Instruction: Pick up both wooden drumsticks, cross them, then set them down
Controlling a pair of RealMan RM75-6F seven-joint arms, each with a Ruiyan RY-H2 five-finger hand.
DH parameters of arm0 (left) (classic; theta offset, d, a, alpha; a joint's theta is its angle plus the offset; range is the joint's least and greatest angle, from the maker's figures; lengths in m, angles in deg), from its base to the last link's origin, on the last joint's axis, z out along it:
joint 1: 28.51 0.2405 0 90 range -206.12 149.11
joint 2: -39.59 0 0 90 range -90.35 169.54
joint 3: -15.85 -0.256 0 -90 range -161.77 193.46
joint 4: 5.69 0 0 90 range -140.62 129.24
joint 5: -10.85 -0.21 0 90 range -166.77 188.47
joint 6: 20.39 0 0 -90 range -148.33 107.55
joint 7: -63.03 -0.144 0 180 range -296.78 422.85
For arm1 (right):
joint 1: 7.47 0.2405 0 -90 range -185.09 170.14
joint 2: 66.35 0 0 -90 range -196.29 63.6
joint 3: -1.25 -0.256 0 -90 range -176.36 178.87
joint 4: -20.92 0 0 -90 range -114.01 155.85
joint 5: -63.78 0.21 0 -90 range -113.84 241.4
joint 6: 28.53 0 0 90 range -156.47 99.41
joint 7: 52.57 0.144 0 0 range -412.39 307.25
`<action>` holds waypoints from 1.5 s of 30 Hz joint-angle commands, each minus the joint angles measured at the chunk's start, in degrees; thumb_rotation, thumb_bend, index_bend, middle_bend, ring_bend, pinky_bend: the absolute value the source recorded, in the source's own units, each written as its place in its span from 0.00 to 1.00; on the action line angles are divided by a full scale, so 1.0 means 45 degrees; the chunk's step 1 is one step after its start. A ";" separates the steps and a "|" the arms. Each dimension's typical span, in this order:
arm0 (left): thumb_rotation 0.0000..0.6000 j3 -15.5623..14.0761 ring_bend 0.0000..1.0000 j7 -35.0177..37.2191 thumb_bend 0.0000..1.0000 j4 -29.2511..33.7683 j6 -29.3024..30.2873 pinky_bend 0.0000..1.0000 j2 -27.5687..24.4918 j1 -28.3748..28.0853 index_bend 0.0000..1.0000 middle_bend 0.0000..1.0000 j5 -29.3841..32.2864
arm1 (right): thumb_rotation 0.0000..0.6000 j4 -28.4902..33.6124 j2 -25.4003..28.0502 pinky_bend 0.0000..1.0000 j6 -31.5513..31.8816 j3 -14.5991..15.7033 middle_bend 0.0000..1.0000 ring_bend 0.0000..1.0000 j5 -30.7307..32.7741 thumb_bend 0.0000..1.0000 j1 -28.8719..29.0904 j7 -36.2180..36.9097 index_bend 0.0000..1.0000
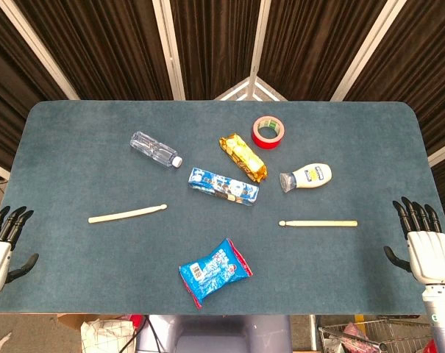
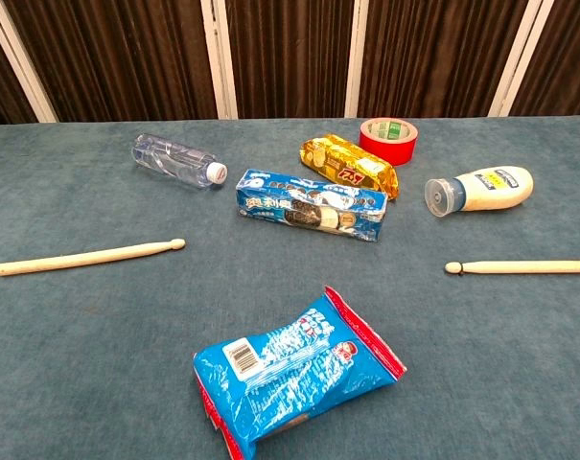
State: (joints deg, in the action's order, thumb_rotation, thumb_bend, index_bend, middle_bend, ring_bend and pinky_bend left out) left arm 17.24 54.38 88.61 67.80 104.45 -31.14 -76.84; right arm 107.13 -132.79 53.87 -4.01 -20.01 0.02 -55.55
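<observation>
1. The left drumstick [image 1: 127, 213] lies flat on the blue worktop [image 1: 75, 132], left of centre, its tip pointing right and angled slightly toward the far edge. In the chest view it shows as a pale stick [image 2: 88, 257] near the left border.
2. The right drumstick [image 1: 318, 223] lies flat right of centre, almost level across the picture, its tip pointing left toward the middle. The two sticks are well apart and nothing touches either of them.
3. Between the sticks and nearer the robot lies a blue snack bag [image 1: 214, 271], crumpled, with a red edge.
4. Just beyond the gap between the sticks lies a blue cookie pack [image 1: 223, 186], and behind it a golden wrapped pack [image 1: 243, 157] set at an angle.
5. A white squeeze bottle [image 1: 307, 176] lies on its side beyond the right drumstick, its grey cap toward the centre.
6. A red tape roll [image 1: 268, 132] sits further back, near the golden pack.
7. A clear plastic bottle [image 1: 155, 149] lies on its side beyond the left drumstick, its white cap pointing right.
8. The left hand [image 1: 0, 246] hovers at the near left corner, off the stick, fingers spread and holding nothing.
9. The right hand [image 1: 425, 246] hovers at the near right corner, fingers likewise spread and holding nothing, well clear of the right drumstick.
10. Neither hand appears in the chest view.
</observation>
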 commanded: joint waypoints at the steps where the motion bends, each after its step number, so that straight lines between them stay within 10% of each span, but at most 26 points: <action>1: 1.00 0.0013 0.00 0.0000 0.37 -0.0003 0.0010 0.00 0.0004 0.0000 0.12 0.09 0.0009 | 1.00 -0.0001 0.0002 0.00 -0.0008 -0.0007 0.02 0.06 0.0010 0.28 0.0003 0.0045 0.04; 28: 1.00 0.0128 0.00 0.0234 0.37 0.0039 0.0187 0.00 0.0010 0.0048 0.12 0.09 0.0054 | 1.00 0.0500 -0.0415 0.00 -0.0052 -0.0396 0.24 0.16 0.0699 0.28 0.0095 -0.0421 0.30; 45: 1.00 0.0350 0.00 0.0527 0.37 -0.0161 0.0687 0.00 -0.0031 0.0211 0.12 0.10 0.0118 | 1.00 -0.0507 -0.2320 0.00 -0.4030 -0.0721 0.32 0.20 0.2711 0.28 0.2647 -0.3813 0.38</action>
State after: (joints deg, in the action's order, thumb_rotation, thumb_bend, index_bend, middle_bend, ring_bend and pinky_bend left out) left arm 18.75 56.75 87.82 70.93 104.41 -30.30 -76.58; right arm 105.99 -141.61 37.38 -7.04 -9.34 10.52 -70.91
